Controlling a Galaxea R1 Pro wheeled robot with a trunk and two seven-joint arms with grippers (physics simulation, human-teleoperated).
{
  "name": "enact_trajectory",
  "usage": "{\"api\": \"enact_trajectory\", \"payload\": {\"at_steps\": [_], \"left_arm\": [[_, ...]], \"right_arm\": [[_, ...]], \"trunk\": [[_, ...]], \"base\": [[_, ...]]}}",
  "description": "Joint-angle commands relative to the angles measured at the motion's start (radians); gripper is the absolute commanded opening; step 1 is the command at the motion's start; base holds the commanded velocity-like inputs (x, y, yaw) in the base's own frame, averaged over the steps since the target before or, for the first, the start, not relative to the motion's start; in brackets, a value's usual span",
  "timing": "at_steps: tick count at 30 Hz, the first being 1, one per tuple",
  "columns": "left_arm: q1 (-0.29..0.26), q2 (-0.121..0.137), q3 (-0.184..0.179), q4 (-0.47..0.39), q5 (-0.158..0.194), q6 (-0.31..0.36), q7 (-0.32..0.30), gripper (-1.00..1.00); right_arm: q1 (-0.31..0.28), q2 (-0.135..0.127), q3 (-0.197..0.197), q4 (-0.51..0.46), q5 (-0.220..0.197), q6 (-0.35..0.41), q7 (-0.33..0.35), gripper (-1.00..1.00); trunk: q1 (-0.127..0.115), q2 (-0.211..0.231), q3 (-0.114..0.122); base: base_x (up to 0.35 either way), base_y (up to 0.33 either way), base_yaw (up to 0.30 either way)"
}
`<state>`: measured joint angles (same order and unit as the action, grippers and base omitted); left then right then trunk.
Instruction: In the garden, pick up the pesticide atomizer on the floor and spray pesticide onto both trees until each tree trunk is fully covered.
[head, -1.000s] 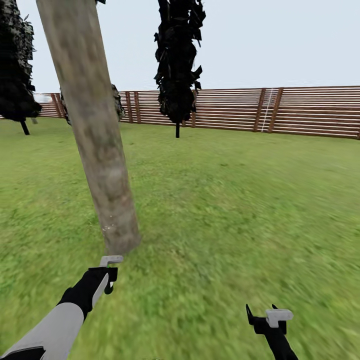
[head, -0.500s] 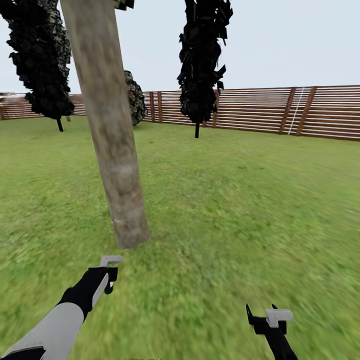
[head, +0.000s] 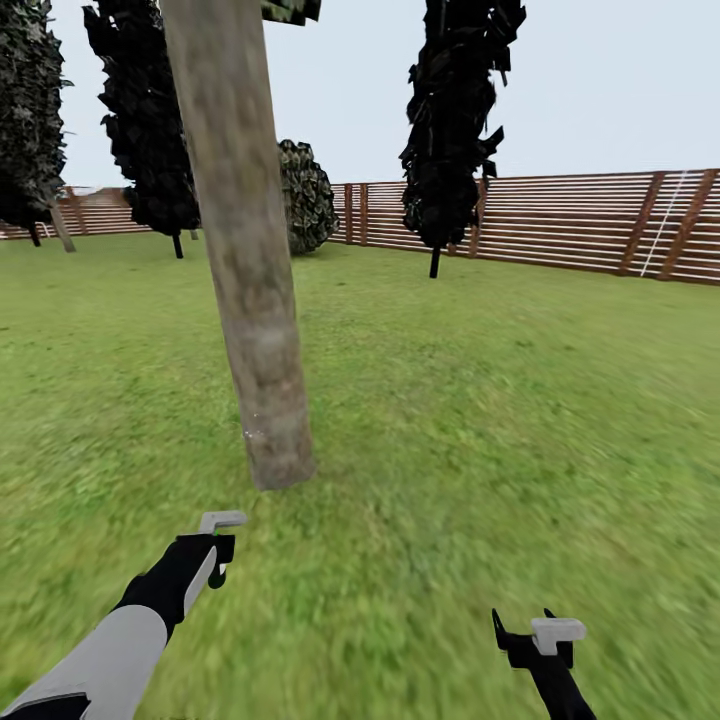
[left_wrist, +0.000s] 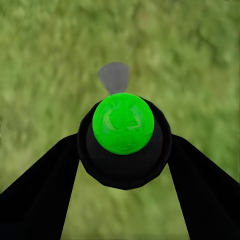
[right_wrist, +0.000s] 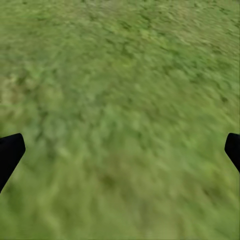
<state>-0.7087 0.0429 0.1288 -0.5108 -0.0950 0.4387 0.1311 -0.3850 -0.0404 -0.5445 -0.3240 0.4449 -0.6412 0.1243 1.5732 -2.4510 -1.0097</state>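
No text, label, brand, number or sign can be read anywhere: not on the tree trunk (head: 262, 330), nor on the wooden fence (head: 580, 225) behind it

At my 11 o'clock the tree trunk (head: 250, 260) stands close, blocking my left gripper (head: 218, 548) going forward. From 12 to 3 o'clock I have open grass (head: 480, 420) up to the fence (head: 590, 225); my right gripper (head: 530, 635) hangs over bare lawn, unobstructed.
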Motion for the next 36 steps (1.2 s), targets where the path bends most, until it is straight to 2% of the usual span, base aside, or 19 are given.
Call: {"api": "enact_trajectory", "payload": {"at_steps": [1,12,18,23,24,25,30,34,36], "left_arm": [[0.000,0.000,0.000,0.000,-0.001,0.000,-0.001,-1.00],[0.000,-0.001,-0.001,0.000,0.001,0.000,-0.001,-1.00],[0.000,-0.001,-0.001,0.001,0.001,0.000,-0.001,-1.00],[0.000,-0.003,0.002,0.001,0.002,0.001,-0.002,-1.00],[0.000,-0.008,0.001,0.001,0.002,0.001,-0.003,-1.00],[0.000,-0.028,-0.004,0.008,-0.005,0.001,-0.002,-1.00],[-0.014,-0.039,-0.009,0.010,-0.011,0.022,0.004,-1.00],[-0.078,-0.049,-0.008,0.008,-0.006,0.094,0.075,-1.00],[-0.100,-0.078,-0.008,0.011,-0.007,0.112,0.090,-1.00]], "right_arm": [[0.000,0.000,0.000,0.000,0.000,0.000,0.000,1.00],[0.000,0.000,0.000,0.000,0.000,0.000,0.000,1.00],[0.000,-0.001,0.000,-0.001,-0.001,0.000,0.000,1.00],[0.000,-0.001,0.000,-0.002,-0.002,0.000,0.000,1.00],[0.000,0.000,0.000,-0.002,-0.002,0.000,0.000,1.00],[0.000,0.000,0.000,-0.003,-0.001,0.000,0.000,1.00],[0.000,-0.001,0.000,-0.003,0.000,0.000,0.000,1.00],[0.000,-0.001,0.000,-0.005,0.000,0.000,0.000,1.00],[0.000,-0.001,0.000,-0.006,0.000,0.000,0.000,1.00]], "trunk": [[0.000,0.000,0.000],[0.000,0.000,0.000],[0.000,0.000,0.000],[0.000,0.000,0.002],[0.000,0.000,0.002],[0.000,0.000,0.002],[0.000,0.000,0.002],[0.000,0.000,0.002],[0.000,0.000,0.002]], "base": [[0.133,-0.275,0.277],[0.096,-0.275,0.250],[0.003,-0.268,0.023],[0.000,-0.068,-0.173],[0.000,-0.009,-0.101],[0.000,-0.002,-0.027],[0.000,-0.001,-0.007],[0.000,0.000,0.000],[0.000,0.000,0.000]]}}
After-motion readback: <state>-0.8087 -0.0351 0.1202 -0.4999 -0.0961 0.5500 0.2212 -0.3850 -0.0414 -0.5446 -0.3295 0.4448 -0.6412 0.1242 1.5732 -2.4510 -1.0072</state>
